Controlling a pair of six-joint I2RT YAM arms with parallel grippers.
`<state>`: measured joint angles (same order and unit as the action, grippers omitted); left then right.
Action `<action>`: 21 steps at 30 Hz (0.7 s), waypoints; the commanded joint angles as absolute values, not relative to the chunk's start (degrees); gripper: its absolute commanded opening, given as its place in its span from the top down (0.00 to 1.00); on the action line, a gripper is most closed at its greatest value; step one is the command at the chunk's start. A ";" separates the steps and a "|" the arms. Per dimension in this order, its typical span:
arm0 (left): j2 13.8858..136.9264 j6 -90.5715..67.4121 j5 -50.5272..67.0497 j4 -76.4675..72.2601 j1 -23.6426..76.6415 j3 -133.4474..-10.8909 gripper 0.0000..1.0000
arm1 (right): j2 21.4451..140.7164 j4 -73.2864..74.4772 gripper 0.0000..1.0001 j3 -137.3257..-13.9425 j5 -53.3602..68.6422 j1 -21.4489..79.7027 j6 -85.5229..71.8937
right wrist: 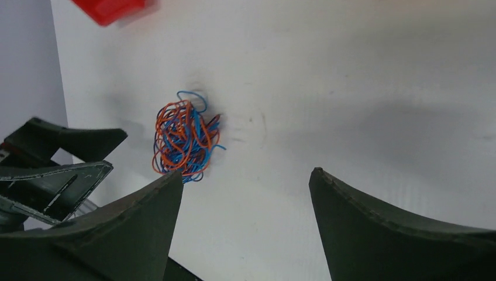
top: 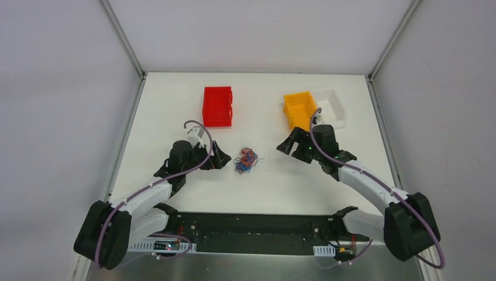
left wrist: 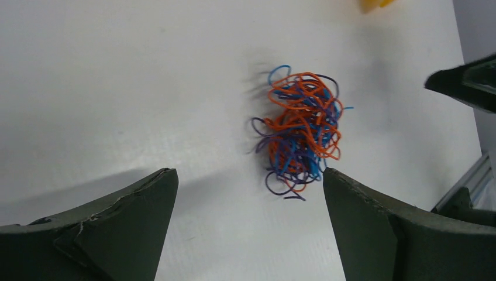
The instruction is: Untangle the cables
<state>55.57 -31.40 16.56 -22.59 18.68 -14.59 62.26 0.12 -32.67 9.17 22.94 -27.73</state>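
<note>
White table (top: 169, 105) — cables (top: 245, 159) in compact knot, long axis unclear.

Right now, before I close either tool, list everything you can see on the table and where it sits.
cables: one tangled knot, orange, blue and dark purple, mid-table, lying free between the two tools
red bin: one, red, beyond the knot, to the left
orange bin: one, orange, beyond the knot, to the right
white bin: one, white, right beside the orange bin, nearer the table edge
table: one, white
left tool: one, dark, open, left of the knot
right tool: one, dark, open, right of the knot
</note>
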 commanded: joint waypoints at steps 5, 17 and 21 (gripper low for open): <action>66.99 -24.43 21.44 -20.88 26.65 -28.92 0.09 | 73.77 -10.29 0.24 -37.70 14.70 31.40 -29.09; 79.47 -22.52 24.11 -21.24 28.56 -34.00 0.22 | 84.68 -16.04 0.40 -40.32 16.63 37.96 -30.37; 81.51 -23.16 25.64 -21.68 28.61 -34.84 0.26 | 88.60 -17.13 0.45 -41.78 15.82 38.83 -30.59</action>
